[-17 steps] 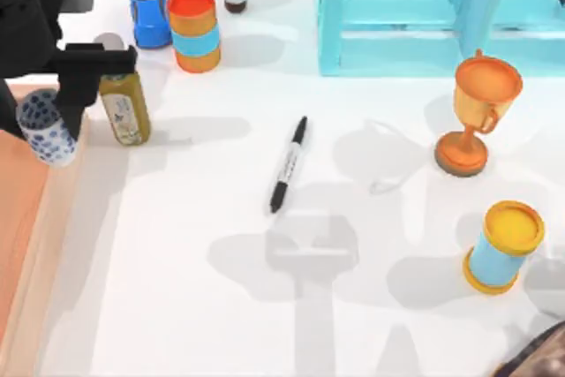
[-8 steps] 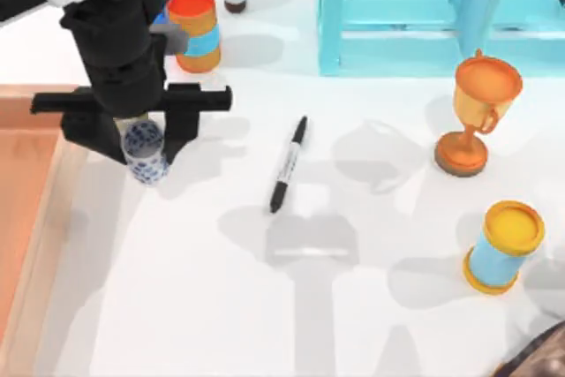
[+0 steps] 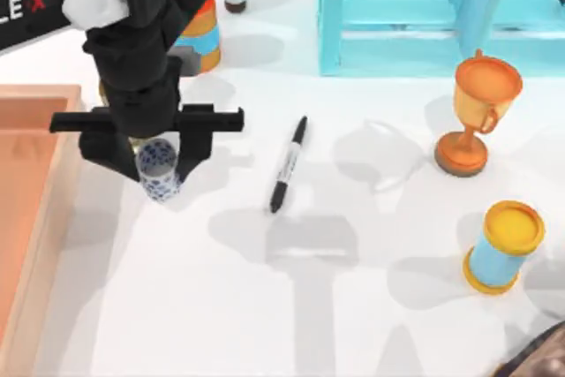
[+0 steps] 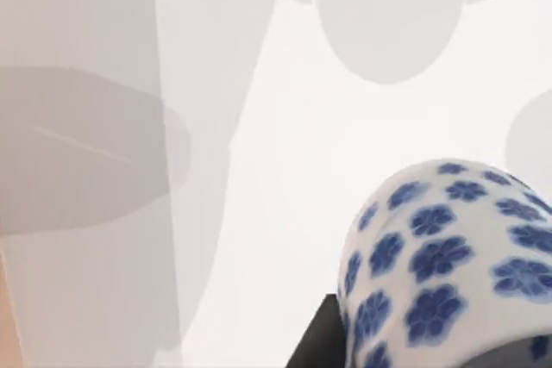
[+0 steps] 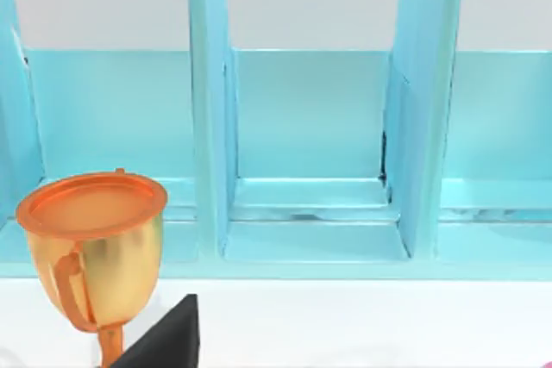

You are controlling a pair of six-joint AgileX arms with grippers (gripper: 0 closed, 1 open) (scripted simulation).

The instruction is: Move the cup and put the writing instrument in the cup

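The left gripper (image 3: 159, 165) is clamped on the cup (image 3: 160, 169) at the top view's left-centre — the moving step is in hand. Next it must be set upright near the marker pen (image 3: 288, 164), lying mid-frame.

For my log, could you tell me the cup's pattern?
Blue flowers on white; the cup shows best in the left wrist view.

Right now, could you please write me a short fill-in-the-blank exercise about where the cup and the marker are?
1. The left gripper holds the ____ with blue flowers.
2. The black marker lies flat on the ____, untouched.
3. In the top view, the marker lies to the ____ of the cup.
4. The orange trophy stands in front of the ____ shelf.

Missing words: cup; table; right; blue
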